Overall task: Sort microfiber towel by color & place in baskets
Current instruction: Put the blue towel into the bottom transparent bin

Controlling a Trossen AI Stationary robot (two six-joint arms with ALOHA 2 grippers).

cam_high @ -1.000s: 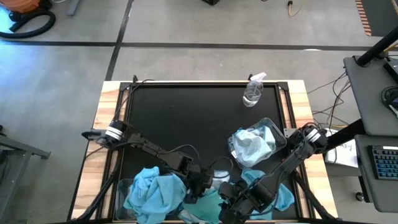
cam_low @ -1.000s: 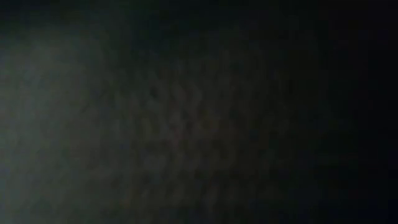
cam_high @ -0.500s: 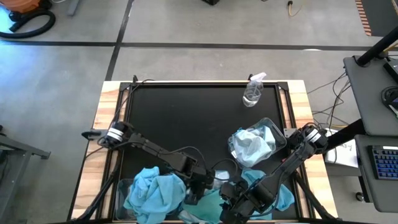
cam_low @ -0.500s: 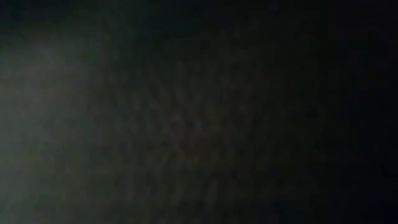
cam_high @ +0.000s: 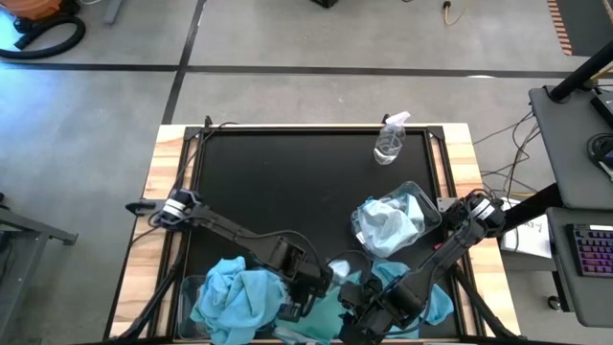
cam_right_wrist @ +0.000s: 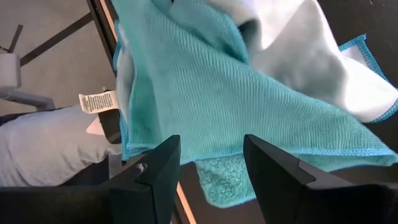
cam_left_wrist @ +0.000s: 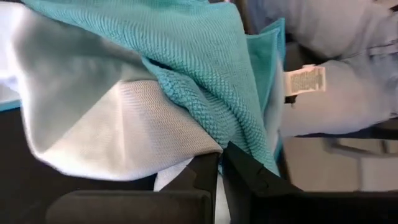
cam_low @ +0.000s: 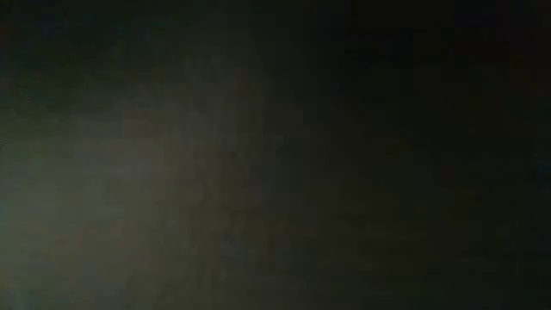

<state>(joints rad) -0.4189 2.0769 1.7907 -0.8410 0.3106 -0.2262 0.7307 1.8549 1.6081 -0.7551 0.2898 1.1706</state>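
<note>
Left end effector (cam_left_wrist: 219, 163) seemingly pinches a teal towel (cam_left_wrist: 205, 68) with fingers nearly together, while right end effector (cam_right_wrist: 208, 163) is partly open.

I see a workshop or lab: bare concrete floor (cam_high: 287, 38), orange shop vacuum (cam_high: 43, 19), keyboard desk (cam_high: 584, 244), loose cables.
</note>
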